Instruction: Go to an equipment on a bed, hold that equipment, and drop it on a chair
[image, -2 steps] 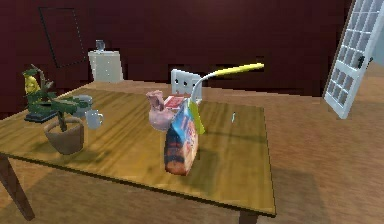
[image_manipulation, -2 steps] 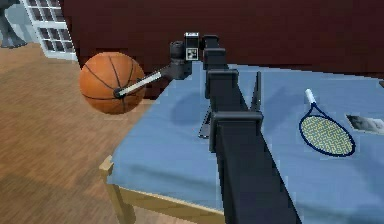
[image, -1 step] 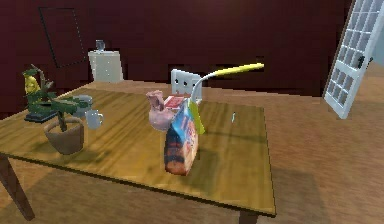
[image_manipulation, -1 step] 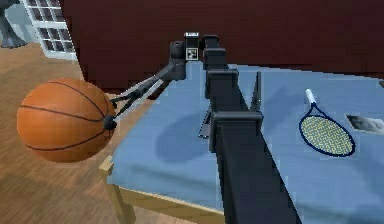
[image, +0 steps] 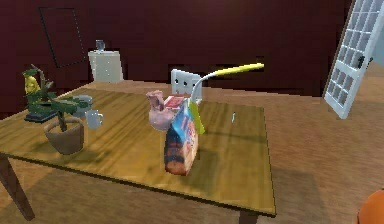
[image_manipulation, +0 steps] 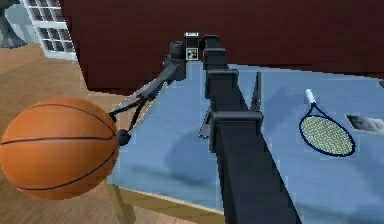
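A large orange basketball sits closest in the arm side view, at the lower left. It hangs off the bed's near corner, above the wooden floor and clear of both. The end effector holds the basketball, its thin fingers slanting down to the ball's side. The dark arm runs up across the blue bed, and a tennis racket lies flat to its right.

In the forward view a wooden desk carries a colourful bag near the middle, with a potted plant and a mug toward the left. A white cabinet stands against the dark red wall.
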